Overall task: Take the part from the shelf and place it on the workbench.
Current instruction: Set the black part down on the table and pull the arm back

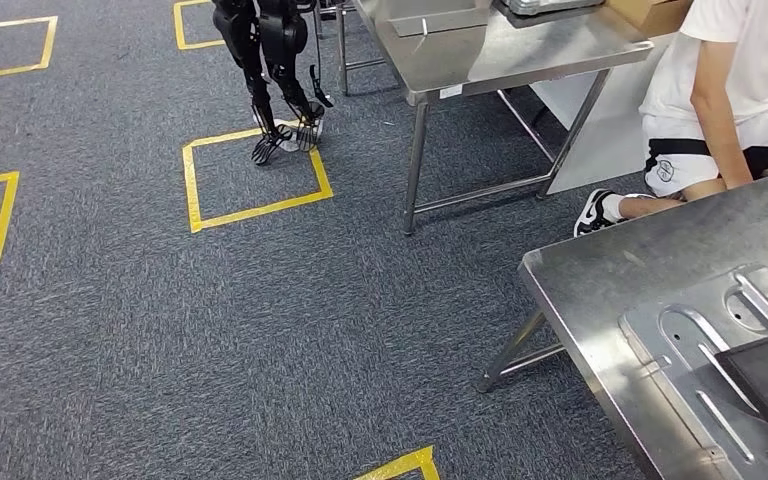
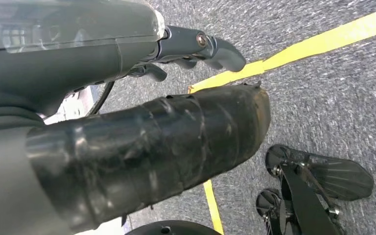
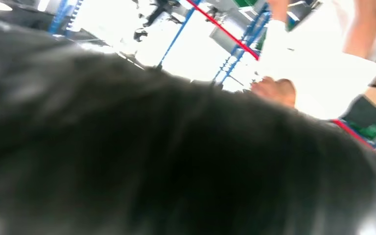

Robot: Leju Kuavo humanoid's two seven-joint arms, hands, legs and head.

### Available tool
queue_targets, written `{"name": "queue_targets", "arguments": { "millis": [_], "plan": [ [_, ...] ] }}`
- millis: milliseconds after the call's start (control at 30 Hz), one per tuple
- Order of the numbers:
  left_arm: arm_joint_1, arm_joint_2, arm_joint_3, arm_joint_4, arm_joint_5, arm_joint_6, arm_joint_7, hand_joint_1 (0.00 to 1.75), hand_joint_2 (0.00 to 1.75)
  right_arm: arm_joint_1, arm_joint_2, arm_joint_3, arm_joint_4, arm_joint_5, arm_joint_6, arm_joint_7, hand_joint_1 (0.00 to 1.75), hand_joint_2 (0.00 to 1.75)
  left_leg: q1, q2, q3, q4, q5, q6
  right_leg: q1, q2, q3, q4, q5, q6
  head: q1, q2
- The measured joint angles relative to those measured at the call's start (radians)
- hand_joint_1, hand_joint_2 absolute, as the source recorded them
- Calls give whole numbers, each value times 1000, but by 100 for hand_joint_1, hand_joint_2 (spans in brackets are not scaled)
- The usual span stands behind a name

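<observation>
We see one flat grey metal part (image 1: pixel 705 345) with long slots on the near-right workbench (image 1: pixel 600 270) — our left hand (image 2: pixel 196 46) holds nothing, the right hand's state we cannot tell.

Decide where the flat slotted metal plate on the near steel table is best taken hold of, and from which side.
Probably by its long edge facing the open floor. The plate lies flat on the table, so a grasp from straight above finds nothing to close on. Come in low from the floor side and pinch that edge.
</observation>
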Motion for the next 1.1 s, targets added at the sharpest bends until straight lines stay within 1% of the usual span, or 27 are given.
{"name": "queue_targets", "arguments": {
  "millis": [33, 67, 100, 133, 167, 200, 233, 267, 300, 333, 367, 400, 433, 467, 567, 667, 700, 733, 800, 833, 867, 900, 933, 967, 1000, 1033, 1100],
  "plan": [
    [1, 0, 0, 0, 0, -1, 0, 0, 0, -1, 0, 2, -1, -6, -1, 1, 0, 0, 1, -9, 2, -5, 4, 5, -3, 1, 2, 2, -4, 5, 0, 0],
    [2, 0, 0, 0, 0, -1, 1, 0, 0, -3, -2, 5, -2, -15, -4, 3, 0, 0, 3, -18, 5, -11, 8, 11, -5, 16, -1, 14, -16, 9, 0, 0],
    [2, 0, 0, 0, 0, -2, 1, 0, 0, -5, -6, 8, -3, -27, -9, 6, 0, 0, 5, -26, 8, -16, 12, 16, -8, 41, -13, 45, -38, 13, 1, 0],
    [2, 0, 0, 0, 0, -3, 1, 0, 0, -7, -14, 11, -5, -40, -17, 10, 0, 0, 7, -35, 9, -19, 14, 19, -11, 70, -36, 98, -69, 16, 1, 0],
    [1, 0, 1, 0, 0, -4, 1, 0, 0, -7, -23, 15, -7, -54, -25, 14, 0, 0, 7, -46, 9, -19, 16, 22, -11, 93, -68, 164, -102, 18, 1, 0],
    [1, 0, 1, 0, 0, -4, 1, 0, 0, -5, -33, 19, -9, -68, -34, 18, 0, 0, 7, -58, 8, -19, 16, 22, -12, 105, -100, 228, -126, 20, 2, 0],
    [1, 0, 2, 0, 0, -4, 1, 0, 0, -1, -42, 25, -11, -79, -42, 23, 0, 0, 6, -71, 8, -18, 16, 23, -12, 109, -123, 269, -134, 21, 2, 0],
    [1, 0, 2, 0, 0, -4, 1, 0, 0, 4, -50, 30, -12, -89, -50, 27, 0, 0, 6, -84, 9, -17, 16, 22, -12, 112, -131, 275, -121, 21, 2, 0],
    [1, 0, 3, 0, 0, -4, 1, 0, 0, 8, -58, 35, -15, -98, -58, 30, 0, 0, 6, -97, 10, -15, 16, 22, -13, 114, -119, 240, -90, 20, 2, 0],
    [2, 0, 4, 0, 0, -4, 2, 0, 0, 11, -66, 38, -17, -105, -67, 33, 0, 0, 6, -109, 11, -14, 15, 21, -14, 124, -92, 174, -48, 18, 2, 0],
    [3, 0, 5, 0, 0, -4, 2, 0, 0, 12, -73, 40, -20, -113, -77, 36, 0, 0, 5, -121, 10, -12, 14, 19, -16, 148, -62, 105, -16, 17, 2, 0],
    [2, 0, 6, 0, 0, -4, 3, 0, 0, 15, -80, 42, -23, -121, -88, 39, 0, 0, 5, -133, 6, -9, 14, 15, -19, 171, -39, 48, 7, 15, 2, 0],
    [2, 0, 7, 0, 0, -4, 4, 0, 0, 20, -87, 44, -24, -129, -99, 42, 0, 0, 7, -144, 1, -7, 15, 11, -19, 188, -26, 14, 15, 14, 2, 0],
    [2, 0, 7, 0, 0, -4, 5, 0, 0, 26, -93, 47, -26, -138, -109, 45, 0, 0, 9, -156, -5, -7, 18, 6, -18, 196, -22, 4, 13, 12, 2, 0],
    [5, 0, 8, 0, 0, -3, 5, 0, 0, 43, -104, 52, -31, -153, -130, 51, 0, 0, 14, -186, -13, -10, 24, -8, -13, 169, -19, -4, 16, 5, 1, 0],
    [6, 0, 8, 0, 0, -3, 6, 0, 0, 44, -104, 53, -32, -155, -132, 51, 0, 0, 13, -189, -15, -10, 24, -10, -14, 163, -17, -8, 18, 2, 1, 0],
    [6, 0, 8, 0, 0, -3, 6, 0, 0, 45, -104, 53, -33, -155, -133, 51, 0, 0, 13, -179, -16, -6, 20, -11, -16, 158, -15, -11, 19, -1, 1, 0],
    [6, 0, 8, 0, 0, -3, 6, 0, 0, 47, -104, 53, -34, -156, -134, 51, 0, 0, 11, -157, -19, 5, 11, -12, -18, 152, -12, -15, 21, -4, 1, 0],
    [5, -1, 8, 0, -1, -2, 7, 0, 0, 58, -117, 55, -41, -160, -142, 54, 0, 0, 13, -83, -86, 157, -63, -22, -14, 107, -6, -21, 21, -15, 0, 0],
    [4, -1, 8, 0, -1, -1, 8, 0, 0, 67, -124, 57, -45, -164, -148, 57, 0, 0, 14, -56, -112, 215, -86, -27, -11, 84, -4, -21, 19, -19, 0, 0],
    [4, -1, 8, 0, -1, 1, 8, 0, 0, 78, -133, 59, -50, -170, -157, 62, 0, 0, 17, -39, -123, 246, -95, -30, -8, 59, -3, -21, 17, -20, -1, 0],
    [4, -1, 8, 0, -2, 4, 9, 0, 0, 88, -138, 60, -53, -177, -167, 66, 0, 0, 17, -32, -90, 187, -64, -29, -8, 47, -1, -20, 16, -19, -1, 0],
    [4, -1, 9, 0, -2, 6, 9, 0, 0, 98, -145, 60, -56, -185, -180, 71, 0, 0, 15, -13, -51, 114, -39, -27, -8, 35, 0, -18, 14, -16, -1, 0],
    [4, -1, 9, 0, -2, 8, 9, 0, 0, 108, -153, 61, -58, -192, -192, 75, 0, 0, 12, 3, -17, 52, -20, -22, -5, 24, 0, -15, 11, -12, -1, 0],
    [4, 0, 9, 0, -2, 10, 8, 0, 0, 117, -160, 61, -60, -198, -206, 80, 0, 0, 8, 13, 5, 11, -10, -16, -3, 13, 1, -13, 8, -7, -1, 0],
    [4, 0, 10, 0, -2, 11, 8, 0, 0, 128, -167, 61, -62, -205, -217, 83, 0, 0, 5, 16, 13, -7, -9, -11, -1, 4, 2, -11, 6, -3, 0, 0],
    [5, 0, 13, 0, -1, 14, 6, 0, 0, 153, -176, 61, -69, -218, -235, 88, 0, 0, 4, -5, 14, -14, -3, 2, -2, -10, 6, -12, 3, 7, 0, 0]
  ]
}}
